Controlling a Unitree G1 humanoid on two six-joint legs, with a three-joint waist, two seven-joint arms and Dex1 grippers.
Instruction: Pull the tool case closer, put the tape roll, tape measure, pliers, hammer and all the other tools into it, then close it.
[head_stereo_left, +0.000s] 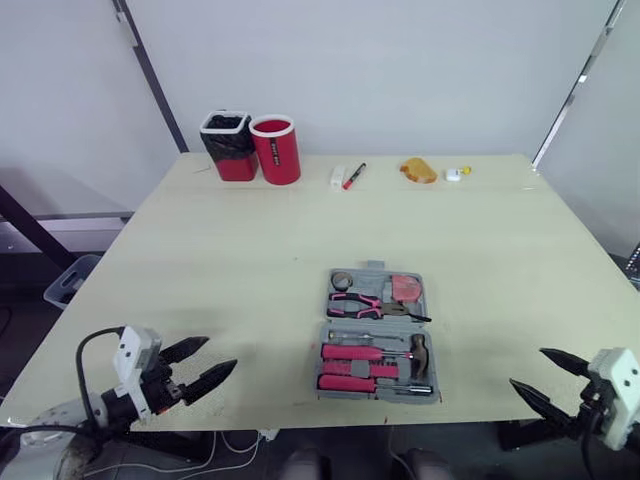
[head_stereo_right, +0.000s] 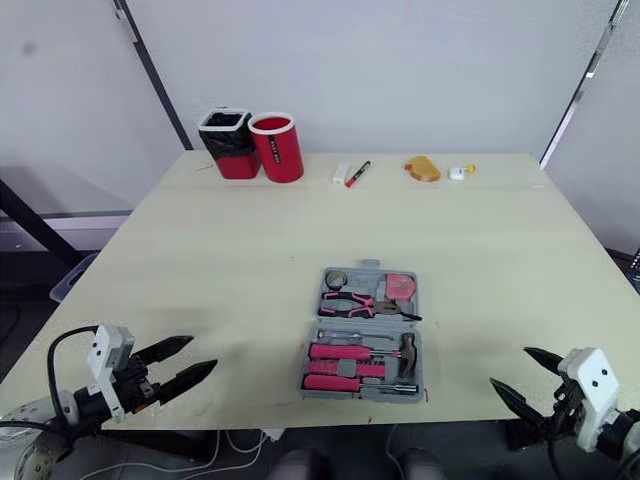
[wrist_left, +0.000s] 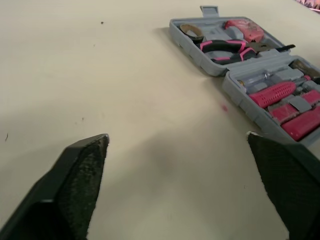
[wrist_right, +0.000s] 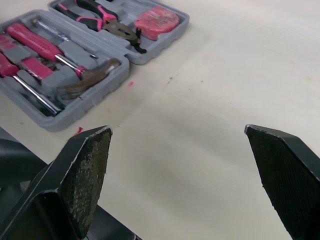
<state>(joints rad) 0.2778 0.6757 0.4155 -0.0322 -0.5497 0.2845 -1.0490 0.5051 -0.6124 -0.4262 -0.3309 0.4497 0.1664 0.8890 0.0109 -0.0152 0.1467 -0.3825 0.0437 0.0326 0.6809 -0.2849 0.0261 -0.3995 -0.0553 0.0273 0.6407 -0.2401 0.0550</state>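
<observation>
A pale, matte wooden table (head_stereo_left: 250, 260) with straight edges. Most of its surface is bare, with wide open room to the left, to the right and behind the one thing near the front.

That thing is the tool case (head_stereo_left: 345, 322), of grey moulded plastic. It lies open and flat, just in from the table's near edge and slightly right of centre. Its far half holds a small tape roll (head_stereo_left: 343, 280), a pink, rounded tape measure (head_stereo_left: 406, 288) and pliers (head_stereo_left: 365, 305) with pink-and-black handles. A black piece by the tips of the pliers reaches over the case's right rim. The near half holds a hammer (head_stereo_left: 418, 352) with a dull metal head and two screwdrivers (head_stereo_left: 352, 352), one with a pink handle and one slim and silvery (plus small metal bits too fine to make out).

The left tool (head_stereo_left: 221, 352) hovers over the table's near left edge, well apart from the case. Its two black, pointed, rough-faced fingers are spread apart and hold nothing. The right tool (head_stereo_left: 526, 367) hangs just inside the near edge, to the right of the case. Its fingers are also spread and hold nothing.

Along the far edge stand a red bin (head_stereo_left: 229, 146) with a black liner and a red cylinder (head_stereo_left: 276, 150). The lettering on the cylinder is too small to read. Further right lie a marker (head_stereo_left: 354, 176) and an orange-brown lump (head_stereo_left: 419, 170).
</observation>
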